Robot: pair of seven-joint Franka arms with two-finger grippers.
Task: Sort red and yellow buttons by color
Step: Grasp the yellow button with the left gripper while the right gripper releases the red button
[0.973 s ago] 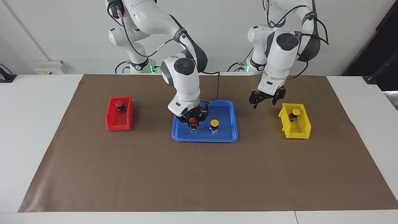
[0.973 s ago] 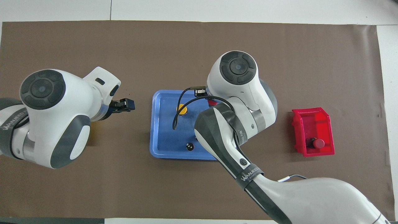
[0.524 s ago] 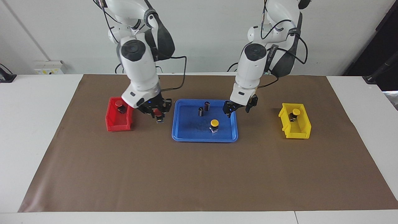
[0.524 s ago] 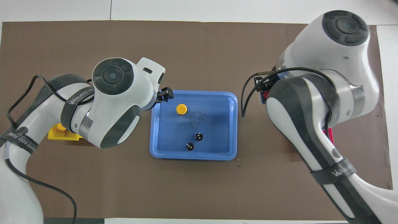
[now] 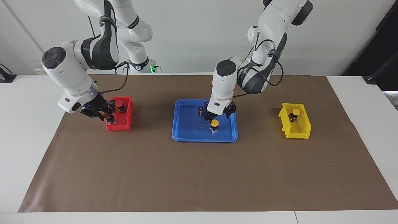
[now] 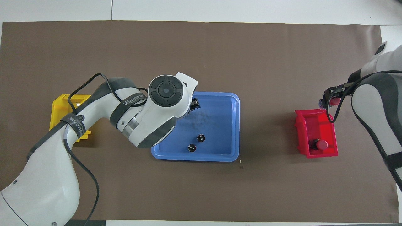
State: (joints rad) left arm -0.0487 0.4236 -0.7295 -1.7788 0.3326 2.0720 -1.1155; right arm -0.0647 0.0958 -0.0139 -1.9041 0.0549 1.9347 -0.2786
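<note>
Your left tool point(image 5: 214, 117) hangs open directly over the last yellow button point(image 5: 214, 125), which stands upright in the blue tray point(image 5: 186, 137), near the tray's edge that lies farthest from the robots; the cap sits just below the fingertips, so the move ahead looks like a straight drop, and the left arm is plainly the nearer one. Your right tool point(image 5: 109, 114) is clamped on a red button point(image 6: 334, 101) and holds it over the red bin point(image 5: 112, 126), at the bin's end farthest from the robots; release there should land it inside. The red bin, toward the right arm's end of the worktop point(image 5: 199, 186), already holds one red button point(image 5: 119, 104). The yellow bin point(image 5: 303, 133), toward the left arm's end, holds one yellow button point(image 5: 295, 112). Besides the yellow button, the tray carries two small dark cylinders point(image 6: 195, 142) near its robot-side edge; leave them
</note>
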